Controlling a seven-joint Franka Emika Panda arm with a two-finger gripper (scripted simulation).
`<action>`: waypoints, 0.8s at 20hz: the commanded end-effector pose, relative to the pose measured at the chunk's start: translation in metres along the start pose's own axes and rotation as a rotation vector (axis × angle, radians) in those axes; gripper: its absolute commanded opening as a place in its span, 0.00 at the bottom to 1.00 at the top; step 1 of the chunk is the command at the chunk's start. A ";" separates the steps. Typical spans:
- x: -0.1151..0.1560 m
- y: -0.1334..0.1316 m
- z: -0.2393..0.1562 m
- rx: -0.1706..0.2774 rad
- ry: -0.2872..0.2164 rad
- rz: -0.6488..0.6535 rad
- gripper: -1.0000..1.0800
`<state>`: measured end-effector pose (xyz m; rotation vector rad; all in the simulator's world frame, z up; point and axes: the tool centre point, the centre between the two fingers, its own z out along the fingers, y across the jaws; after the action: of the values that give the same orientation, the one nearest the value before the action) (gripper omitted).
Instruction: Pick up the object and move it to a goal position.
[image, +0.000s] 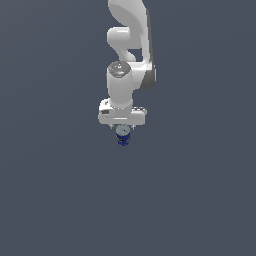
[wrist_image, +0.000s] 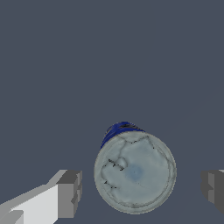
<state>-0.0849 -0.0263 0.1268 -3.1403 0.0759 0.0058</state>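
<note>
The object (image: 123, 135) is a small blue can with a pale grey top, standing upright on the dark floor right under the white hand of the arm. In the wrist view the object (wrist_image: 134, 172) shows its round grey lid and a strip of blue side, lying between my two grey fingertips (wrist_image: 70, 193). My gripper (wrist_image: 142, 190) is open: there is a clear gap between each pad and the can, and neither touches it. In the exterior view the gripper (image: 122, 128) sits just above the can, its fingers mostly hidden behind the hand and the can.
A plain dark grey floor (image: 60, 190) spreads all around the can. No other object, wall or goal marker shows in either view.
</note>
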 end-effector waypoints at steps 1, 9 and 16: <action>-0.004 0.000 0.002 0.000 0.003 0.000 0.96; -0.005 0.000 0.007 0.000 0.003 0.000 0.96; -0.007 0.000 0.036 0.000 0.003 0.000 0.96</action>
<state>-0.0910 -0.0260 0.0985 -3.1407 0.0758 0.0006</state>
